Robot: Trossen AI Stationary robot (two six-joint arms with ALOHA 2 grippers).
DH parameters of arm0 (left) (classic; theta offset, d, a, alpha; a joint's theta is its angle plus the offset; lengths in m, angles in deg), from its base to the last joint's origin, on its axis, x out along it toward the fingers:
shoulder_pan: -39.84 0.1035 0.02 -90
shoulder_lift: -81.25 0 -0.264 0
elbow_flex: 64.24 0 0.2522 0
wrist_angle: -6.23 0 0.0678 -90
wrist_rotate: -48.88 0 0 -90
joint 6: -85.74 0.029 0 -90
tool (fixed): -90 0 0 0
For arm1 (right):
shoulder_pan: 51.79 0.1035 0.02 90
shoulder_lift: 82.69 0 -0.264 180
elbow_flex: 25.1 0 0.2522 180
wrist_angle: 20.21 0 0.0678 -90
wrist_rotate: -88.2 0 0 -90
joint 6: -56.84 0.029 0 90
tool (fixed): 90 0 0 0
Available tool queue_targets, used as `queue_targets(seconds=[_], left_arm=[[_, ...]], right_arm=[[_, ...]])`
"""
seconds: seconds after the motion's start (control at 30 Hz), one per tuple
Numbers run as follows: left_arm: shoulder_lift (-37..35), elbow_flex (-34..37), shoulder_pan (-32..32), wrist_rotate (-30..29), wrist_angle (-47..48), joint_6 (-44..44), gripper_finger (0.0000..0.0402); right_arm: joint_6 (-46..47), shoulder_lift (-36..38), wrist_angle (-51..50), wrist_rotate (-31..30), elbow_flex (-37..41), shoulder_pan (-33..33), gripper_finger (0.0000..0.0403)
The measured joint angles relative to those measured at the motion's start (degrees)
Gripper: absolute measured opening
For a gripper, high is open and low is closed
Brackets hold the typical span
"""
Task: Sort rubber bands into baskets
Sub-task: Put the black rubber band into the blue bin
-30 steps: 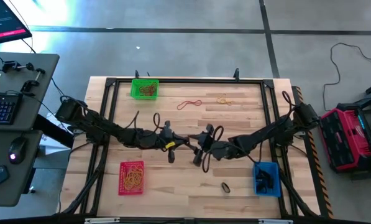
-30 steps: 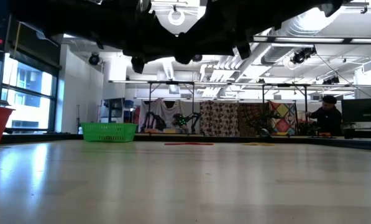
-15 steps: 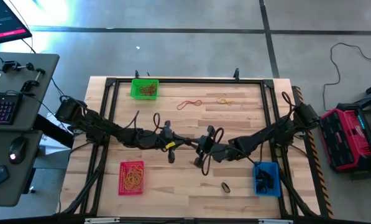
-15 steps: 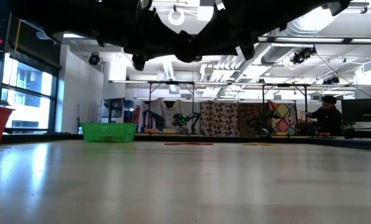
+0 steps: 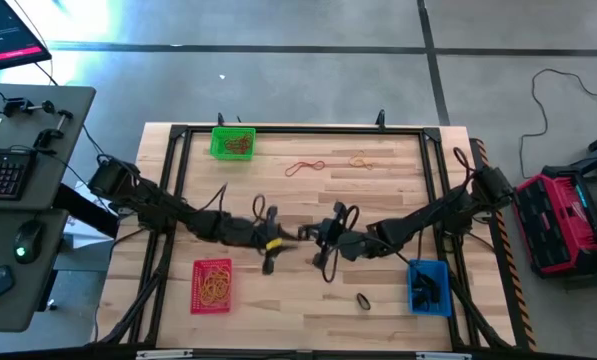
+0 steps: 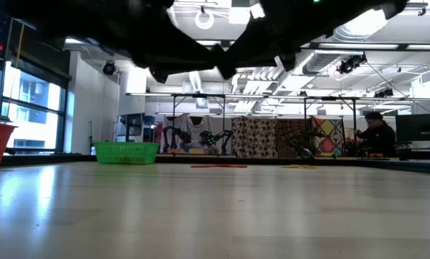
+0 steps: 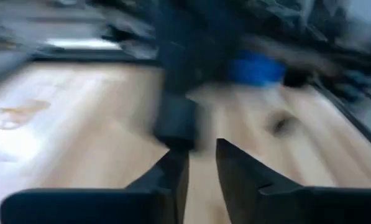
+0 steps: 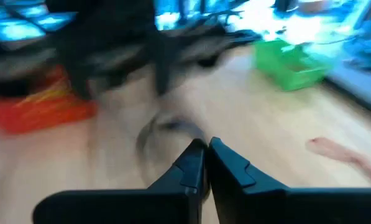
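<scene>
We see the table (image 5: 398, 300) filling the middle of the high view, both arms meeting at its centre. Green basket (image 5: 233, 142) sits upper left, red basket (image 5: 212, 284) lower left, blue basket (image 5: 429, 286) lower right. The left gripper (image 7: 201, 165) hangs mid-frame, fingers slightly apart with nothing between them. The right gripper (image 8: 206, 163) beside it has fingers pressed together. A red band (image 5: 304, 167) and a yellowish band (image 5: 361, 161) lie upper centre; a dark band (image 5: 362, 299) lies just left of the blue basket.
</scene>
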Motion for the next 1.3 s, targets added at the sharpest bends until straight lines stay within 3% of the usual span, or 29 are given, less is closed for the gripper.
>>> queue_targets(seconds=[0.1, 0.3, 0.53, 0.7, 1.0, 1.13, 1.3], left_arm=[[0.19, 0.16, -1.09, 3.60, 0.96, 0.54, 0.0101], [0.11, 0.07, -2.02, 3.67, 0.82, 0.61, 0.0148], [0.11, 0.07, -1.97, 3.06, 0.89, 1.92, 0.0153], [0.11, 0.07, -1.96, 3.01, 0.44, 1.90, 0.0142], [0.11, 0.07, -1.90, 2.42, 0.44, 1.92, 0.0133], [0.11, 0.07, -1.90, 2.42, 0.33, 1.97, 0.0133], [0.11, 0.07, -1.88, 2.40, 0.00, 2.40, 0.0132]], right_arm=[[0.30, 0.13, -2.01, -2.00, -1.27, -0.37, 0.0012], [0.63, 0.13, -12.82, -1.15, -6.11, -0.17, 0.0013], [7.90, 0.13, -38.49, -0.07, -15.25, 2.08, 0.0013], [19.00, 0.13, -59.17, 6.69, -21.05, 5.96, 0.0013], [45.35, 0.13, -88.49, 24.95, -24.54, 14.46, 0.0013], [51.66, 0.13, -90.36, 26.67, -24.26, 17.77, 0.0013], [48.01, 0.13, -76.63, 24.19, -21.96, 18.07, 0.0014]])
